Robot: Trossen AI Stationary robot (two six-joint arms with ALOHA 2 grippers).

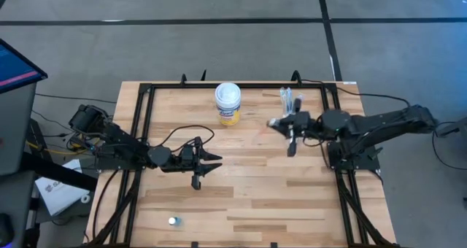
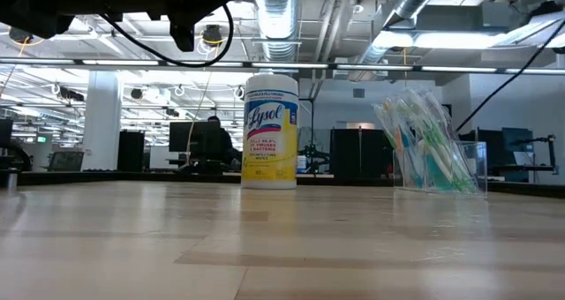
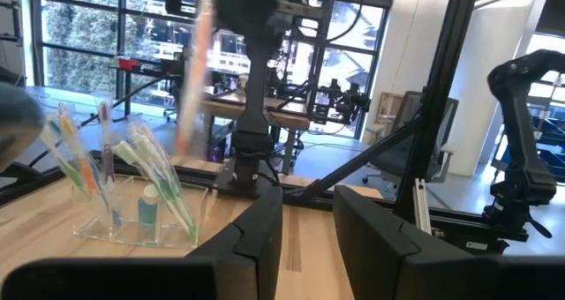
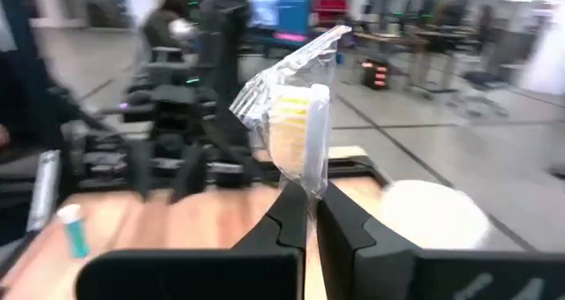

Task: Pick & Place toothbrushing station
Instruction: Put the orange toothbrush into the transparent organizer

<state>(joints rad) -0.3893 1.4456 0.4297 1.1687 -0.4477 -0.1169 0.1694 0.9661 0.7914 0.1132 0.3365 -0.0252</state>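
Note:
A clear plastic holder with several white, blue and green toothbrushes and a small blue tube stands at the table's far right; it also shows in the low view. My right gripper is in front of it, raised, shut on a pale yellowish item in a crinkled clear wrapper. My left gripper hovers open and empty over the table's middle left. Another small blue tube stands on the table near the front edge and shows in the right wrist view. My right gripper pinches the lower end of the clear-wrapped item between its two fingers. The fingers point toward the table's left side. The item sticks out beyond the fingertips, lifted clear of the table.
A white-lidded, yellow-labelled canister stands upright at the far middle of the table, between the two grippers and left of the holder. Black frame rails run along the table's left, right and far edges.

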